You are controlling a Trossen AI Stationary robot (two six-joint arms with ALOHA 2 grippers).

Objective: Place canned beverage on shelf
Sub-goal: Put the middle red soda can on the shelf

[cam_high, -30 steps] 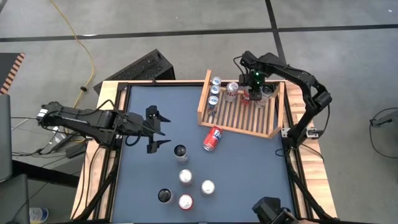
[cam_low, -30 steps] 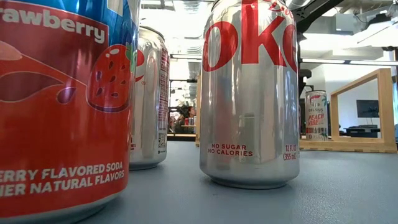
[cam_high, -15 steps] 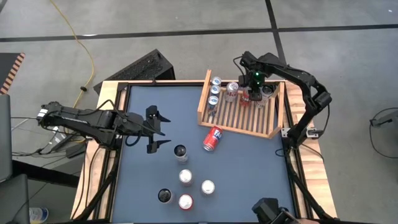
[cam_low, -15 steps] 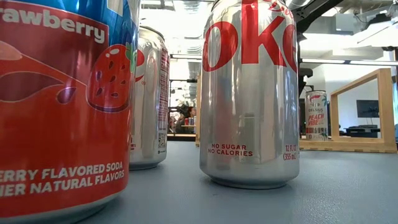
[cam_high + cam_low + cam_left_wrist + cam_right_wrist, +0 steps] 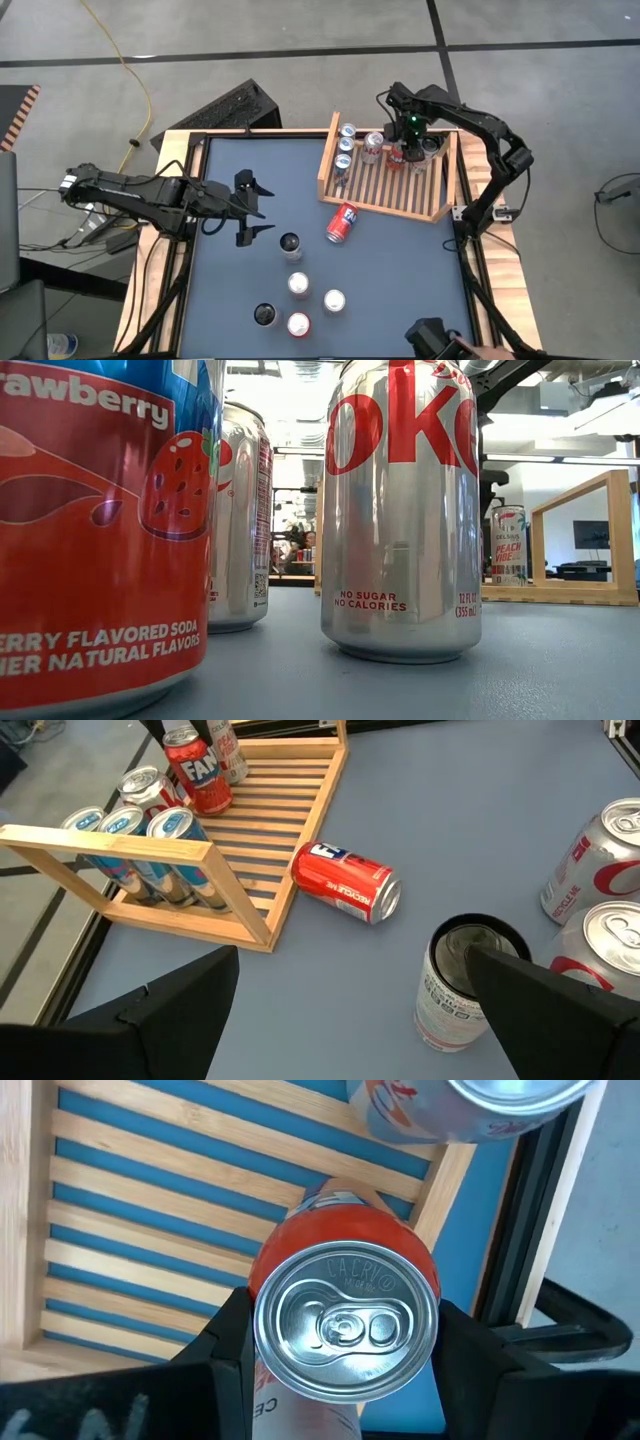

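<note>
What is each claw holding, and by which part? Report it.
The right claw grips an upright red can by its sides just below the top rim, over the shelf. The left claw is open and holds nothing.

High view: straight down, whole table (image 5: 230, 160). Low view: table height, close behind cans. Wrist views: both see shelf (image 5: 262, 925), also in high view.

Light wooden slatted shelf (image 5: 400, 195), red can (image 5: 342, 223) lying on dark blue-grey table (image 5: 400, 280)
</note>
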